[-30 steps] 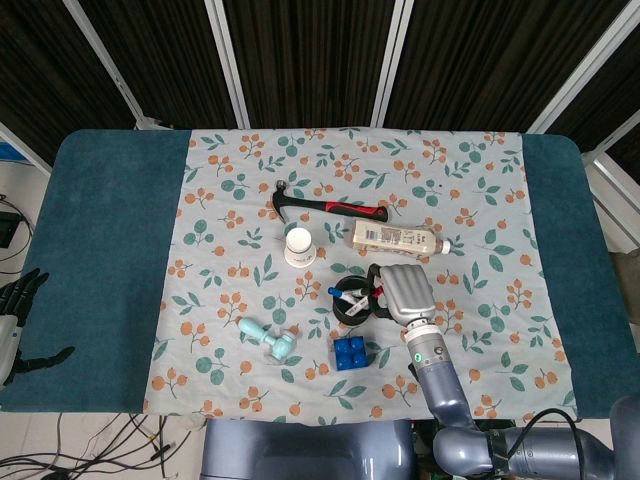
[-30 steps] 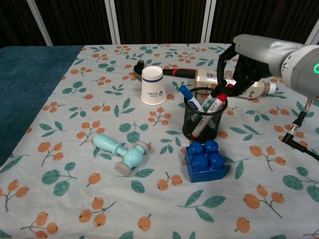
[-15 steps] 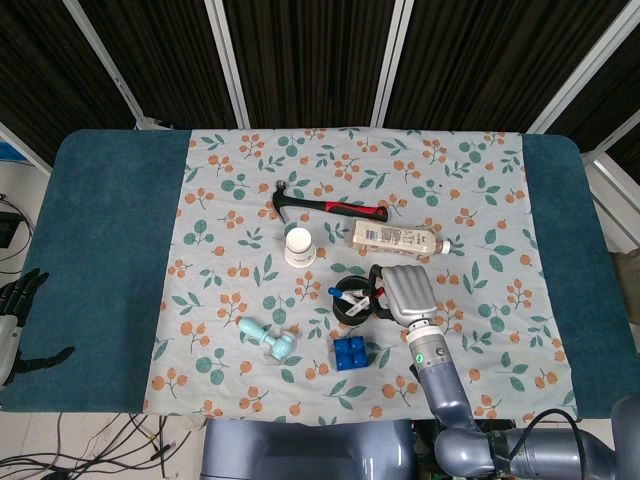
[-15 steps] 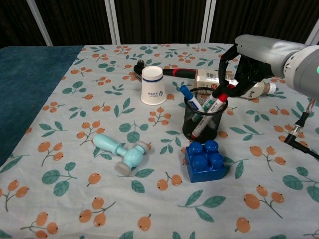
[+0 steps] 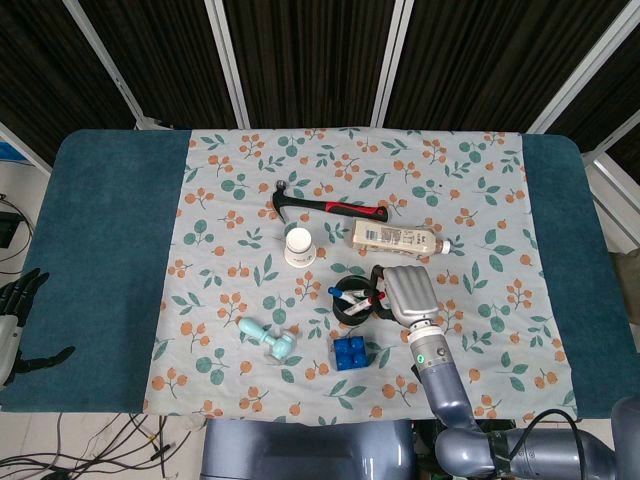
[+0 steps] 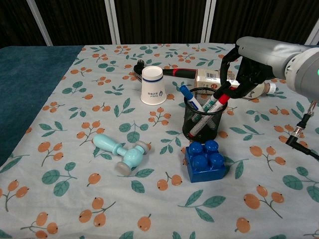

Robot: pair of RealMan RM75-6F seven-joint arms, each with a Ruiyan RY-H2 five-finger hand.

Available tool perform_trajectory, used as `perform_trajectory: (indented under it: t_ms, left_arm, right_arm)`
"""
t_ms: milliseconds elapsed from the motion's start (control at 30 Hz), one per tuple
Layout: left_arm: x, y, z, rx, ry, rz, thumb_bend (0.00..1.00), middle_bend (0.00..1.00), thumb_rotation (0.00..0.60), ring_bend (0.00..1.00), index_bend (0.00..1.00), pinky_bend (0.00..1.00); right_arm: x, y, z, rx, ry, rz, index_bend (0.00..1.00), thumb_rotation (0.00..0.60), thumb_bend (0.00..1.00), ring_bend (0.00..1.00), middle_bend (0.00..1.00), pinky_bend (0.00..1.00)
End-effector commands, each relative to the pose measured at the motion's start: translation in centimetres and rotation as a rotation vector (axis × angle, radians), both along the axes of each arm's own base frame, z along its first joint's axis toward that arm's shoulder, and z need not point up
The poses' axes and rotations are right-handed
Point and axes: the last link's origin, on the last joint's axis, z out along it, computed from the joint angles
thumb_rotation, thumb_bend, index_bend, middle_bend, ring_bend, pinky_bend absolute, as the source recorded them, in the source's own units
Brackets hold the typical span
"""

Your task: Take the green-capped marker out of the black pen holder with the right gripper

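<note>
1. The black pen holder [image 6: 205, 119] stands a little right of centre in the chest view, on the floral cloth [image 6: 75, 99], with a blue-capped marker [image 6: 189, 98], a red-capped marker [image 6: 223, 95] and the green-capped marker [image 6: 211, 106] leaning out of it.
2. The right hand [image 6: 244, 74] hangs at the upper right of the chest view, just above and to the right of the holder's rim; its dark fingers [image 6: 225, 62] curl down around the tops of the red-capped and green-capped markers, but I cannot tell whether they actually clamp either one.
3. The green-capped marker sits in the holder, tilted toward the right hand.
4. In the head view the left hand [image 5: 15, 320] rests at the far lower left edge, fingers apart and holding nothing.
5. A blue block [image 6: 206, 160] sits just in front of the holder, and a paper cup [image 6: 153, 85] stands upside down to its upper left.
6. A hammer [image 5: 328, 207] and a lying bottle [image 5: 397, 238] are beyond the holder; a pale teal toy hammer [image 6: 121, 152] lies lower left of it.
</note>
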Motion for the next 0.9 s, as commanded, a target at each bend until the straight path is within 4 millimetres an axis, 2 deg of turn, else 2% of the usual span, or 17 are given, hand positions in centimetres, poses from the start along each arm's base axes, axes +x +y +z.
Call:
perform_trajectory:
  t_ms: [33, 267, 400, 667, 767, 900]
  left_arm:
    - [0.0, 0.0, 0.0, 0.0, 0.001, 0.0, 0.0, 0.0, 0.6, 0.0, 0.0, 0.0]
    - [0.0, 0.0, 0.0, 0.001, 0.0, 0.003, 0.0, 0.0, 0.6, 0.0, 0.0, 0.0]
    - [0.0, 0.0, 0.0, 0.002, 0.003, 0.003, 0.0, 0.0, 0.6, 0.0, 0.0, 0.0]
    - [0.0, 0.0, 0.0, 0.007, 0.011, 0.001, 0.0, 0.0, 0.6, 0.0, 0.0, 0.0]
    - [0.1, -0.1, 0.0, 0.013, 0.01, -0.002, 0.0, 0.0, 0.6, 0.0, 0.0, 0.0]
    - [0.1, -0.1, 0.0, 0.015, 0.005, 0.001, 0.0, 0.0, 0.6, 0.0, 0.0, 0.0]
  right_arm:
    - [0.0, 0.0, 0.0, 0.0, -0.001, -0.002, 0.6, 0.6, 0.47, 1.0, 1.0, 1.0]
    - [0.1, 0.1, 0.5, -0.005, -0.008, 0.006, 0.61, 0.6, 0.47, 1.0, 1.0, 1.0]
    - [0.8, 0.4, 1.9, -0.026, -0.028, 0.026, 0.61, 0.6, 0.47, 1.0, 1.0, 1.0]
    - [1.9, 1.2, 7.5, -0.119, -0.09, 0.057, 0.61, 0.6, 0.47, 1.0, 1.0, 1.0]
    - [1.4, 1.4, 9.5, -0.152, -0.103, 0.044, 0.61, 0.6, 0.47, 1.0, 1.0, 1.0]
    - [-0.5, 1.7, 11.8, -0.191, -0.107, 0.002, 0.61, 0.6, 0.47, 1.0, 1.0, 1.0]
